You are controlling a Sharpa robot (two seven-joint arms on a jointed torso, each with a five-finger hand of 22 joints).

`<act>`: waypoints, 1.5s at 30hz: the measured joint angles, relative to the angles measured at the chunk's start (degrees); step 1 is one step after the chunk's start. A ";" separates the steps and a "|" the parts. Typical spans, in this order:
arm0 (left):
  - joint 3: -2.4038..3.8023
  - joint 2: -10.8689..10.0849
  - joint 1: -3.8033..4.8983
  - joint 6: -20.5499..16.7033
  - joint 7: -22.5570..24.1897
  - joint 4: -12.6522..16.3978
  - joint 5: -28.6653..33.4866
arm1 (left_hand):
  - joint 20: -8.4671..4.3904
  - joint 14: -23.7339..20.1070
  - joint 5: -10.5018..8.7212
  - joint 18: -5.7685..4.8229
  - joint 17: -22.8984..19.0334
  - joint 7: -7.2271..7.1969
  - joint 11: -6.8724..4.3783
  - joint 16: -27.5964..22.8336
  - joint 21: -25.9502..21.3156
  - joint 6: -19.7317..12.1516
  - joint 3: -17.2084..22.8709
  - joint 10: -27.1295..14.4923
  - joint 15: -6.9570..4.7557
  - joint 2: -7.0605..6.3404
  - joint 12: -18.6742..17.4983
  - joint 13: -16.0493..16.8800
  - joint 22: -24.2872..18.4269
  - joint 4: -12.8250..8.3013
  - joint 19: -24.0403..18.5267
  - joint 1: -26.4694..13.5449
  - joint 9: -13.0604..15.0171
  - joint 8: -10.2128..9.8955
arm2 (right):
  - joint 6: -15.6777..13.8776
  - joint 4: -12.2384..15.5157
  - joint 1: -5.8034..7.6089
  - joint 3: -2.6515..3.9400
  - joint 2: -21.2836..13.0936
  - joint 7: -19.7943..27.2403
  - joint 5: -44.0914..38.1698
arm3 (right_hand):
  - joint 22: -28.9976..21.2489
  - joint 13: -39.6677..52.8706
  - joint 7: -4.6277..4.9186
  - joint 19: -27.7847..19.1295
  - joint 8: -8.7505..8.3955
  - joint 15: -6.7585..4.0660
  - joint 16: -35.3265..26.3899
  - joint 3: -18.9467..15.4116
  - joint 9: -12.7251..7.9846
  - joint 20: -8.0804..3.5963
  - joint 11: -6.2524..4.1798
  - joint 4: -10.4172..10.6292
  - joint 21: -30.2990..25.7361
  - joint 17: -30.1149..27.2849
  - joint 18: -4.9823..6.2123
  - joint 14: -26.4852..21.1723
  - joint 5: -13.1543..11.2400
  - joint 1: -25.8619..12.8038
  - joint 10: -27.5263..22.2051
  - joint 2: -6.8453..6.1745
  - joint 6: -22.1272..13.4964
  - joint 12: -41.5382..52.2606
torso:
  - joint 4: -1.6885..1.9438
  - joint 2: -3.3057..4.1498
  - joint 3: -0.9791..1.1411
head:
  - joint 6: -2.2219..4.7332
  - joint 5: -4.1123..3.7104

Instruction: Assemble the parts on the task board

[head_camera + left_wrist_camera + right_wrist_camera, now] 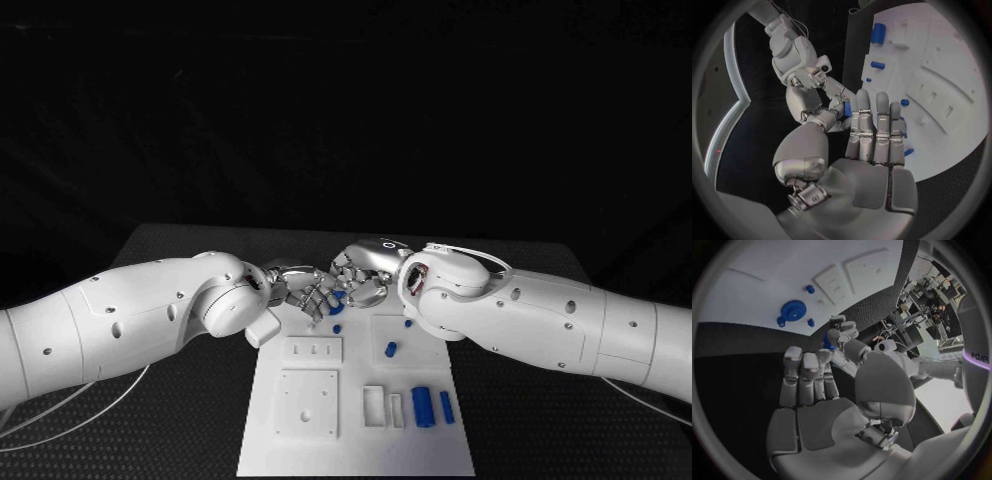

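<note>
Head view: both hands meet over the far end of the white task board [356, 420], left hand [299, 288] touching right hand [366, 272]. Left wrist view: a small blue part [847, 109] is pinched between their fingertips. Right wrist view: a blue gear [792, 310] lies on the board.

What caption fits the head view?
Both hands, left and right, meet over a blue part above the board.
</note>
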 measured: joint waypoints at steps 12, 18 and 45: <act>-0.04 0.06 0.00 -0.09 -0.75 0.04 -0.23 | -0.20 -0.42 -7.68 0.00 -0.30 0.13 0.18 0.00 0.00 -0.45 -1.29 -0.22 0.01 -6.75 -0.24 -0.26 -0.01 5.05 -0.22 -3.31 0.30 -0.76 | 0.46 0.15 0.02 -0.11 0.21 -0.74 -0.36 | 0.00 -0.01 0.00 0.00 -0.11 0.01 0.00 0.01 0.00 0.00 0.00 -0.02 0.00 0.04 0.00 0.00 0.00 0.00 0.00 0.00 0.00 0.00 | -0.03 0.01 -0.05 | -0.07 0.07; 0.00 0.11 0.00 -0.07 -1.38 0.08 -0.61 | -0.20 -0.41 -7.68 0.00 -0.12 0.13 0.18 0.00 0.00 -0.45 -0.62 -0.22 0.02 -5.85 -0.24 -0.23 -0.01 5.29 -0.21 -2.07 0.57 -0.76 | 0.60 0.33 -0.01 -0.16 0.29 -1.22 -0.95 | 0.00 0.05 0.00 0.00 0.00 0.01 0.01 0.08 0.00 0.00 0.01 -0.23 0.00 0.04 0.00 0.00 0.39 0.00 0.01 0.00 0.00 0.00 | 0.01 0.00 -0.05 | -0.05 0.08; 0.00 0.14 0.02 -0.15 -2.95 -0.18 -1.93 | -0.20 -0.19 -7.68 0.00 0.26 -0.37 -0.22 0.71 0.00 0.12 -2.14 0.20 -0.21 -1.02 -0.23 -0.01 -0.03 2.78 -0.21 2.00 1.16 -0.47 | 1.01 1.75 -0.03 -0.20 0.20 -2.77 -2.71 | 0.00 0.10 -0.01 0.20 0.05 -0.10 0.03 0.07 0.00 0.21 0.09 -0.24 -0.01 0.08 0.00 0.20 0.69 -0.07 0.10 -0.07 0.04 0.00 | -0.03 0.02 0.00 | -0.33 0.37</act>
